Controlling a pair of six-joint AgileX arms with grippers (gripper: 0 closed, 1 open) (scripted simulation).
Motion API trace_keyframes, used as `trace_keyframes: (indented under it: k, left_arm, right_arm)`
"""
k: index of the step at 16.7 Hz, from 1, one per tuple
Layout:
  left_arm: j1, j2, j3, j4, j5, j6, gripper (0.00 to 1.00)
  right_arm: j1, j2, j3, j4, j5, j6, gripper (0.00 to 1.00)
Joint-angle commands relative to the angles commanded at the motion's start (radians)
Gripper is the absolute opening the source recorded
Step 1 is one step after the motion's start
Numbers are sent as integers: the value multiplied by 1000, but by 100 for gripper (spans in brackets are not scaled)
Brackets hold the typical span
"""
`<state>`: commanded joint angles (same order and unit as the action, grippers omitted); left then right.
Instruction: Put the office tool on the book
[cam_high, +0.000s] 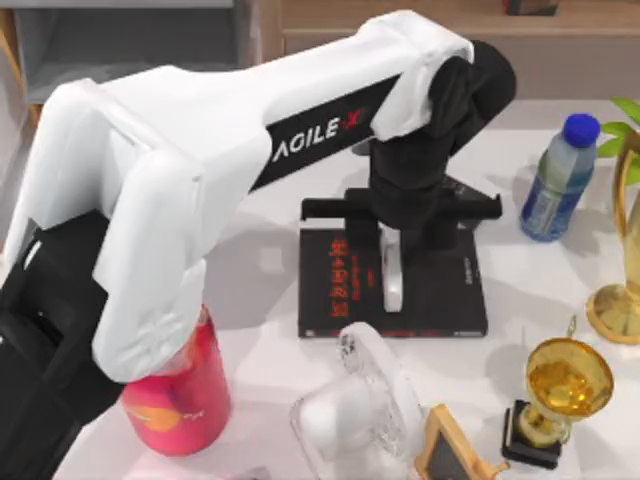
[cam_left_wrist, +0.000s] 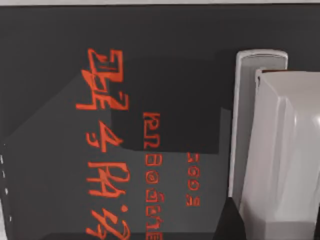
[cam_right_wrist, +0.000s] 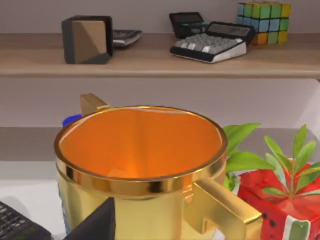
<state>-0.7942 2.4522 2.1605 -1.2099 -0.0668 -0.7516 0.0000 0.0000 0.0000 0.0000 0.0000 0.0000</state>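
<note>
Office-like room: shelf (cam_right_wrist: 150, 62) holding calculators (cam_right_wrist: 210, 45) (plus a puzzle cube (cam_right_wrist: 263, 22)).

**White counter, crowded along its front and right**

The counter (cam_high: 260, 260) is plain white. The book (cam_high: 330, 290), black with red characters, lies flat near its middle. A red can (cam_high: 180, 400) stands at the front left. A clear plastic item (cam_high: 360, 410) and a small wood-framed blackboard (cam_high: 450, 450) sit at the front. To the right stand a gold trophy (cam_high: 565, 390) and a blue-capped water bottle (cam_high: 560, 180). Behind the counter, a wooden shelf (cam_right_wrist: 150, 62) carries calculators and a colour cube (cam_right_wrist: 262, 22).
</note>
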Motion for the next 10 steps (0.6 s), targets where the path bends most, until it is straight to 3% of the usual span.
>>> trace_keyframes:
  k: [6, 10]
  left_arm:
    - [0, 0, 0, 0, 0, 0, 98]
    - [0, 0, 0, 0, 0, 0, 100]
  right_arm:
    - [0, 0, 0, 0, 0, 0, 100]
    - [0, 0, 0, 0, 0, 0, 100]
